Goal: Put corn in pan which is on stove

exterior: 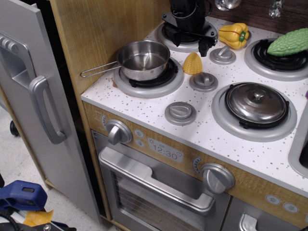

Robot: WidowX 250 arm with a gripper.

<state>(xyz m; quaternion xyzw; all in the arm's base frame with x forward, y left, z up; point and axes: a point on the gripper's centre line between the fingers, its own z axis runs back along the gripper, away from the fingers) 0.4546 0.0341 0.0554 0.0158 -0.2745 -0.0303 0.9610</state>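
Corn [193, 63] beside pan [144, 59] (knobs [205, 81], pepper [234, 34] close by)

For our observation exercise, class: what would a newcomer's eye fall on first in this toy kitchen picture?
Probably the shiny round steel saucepan, empty on the front-left burner of the white speckled stove. Just right of it stands the small ribbed yellow-orange corn, with the black gripper behind it over the back-left burner. A yellow bell pepper brightens the back.
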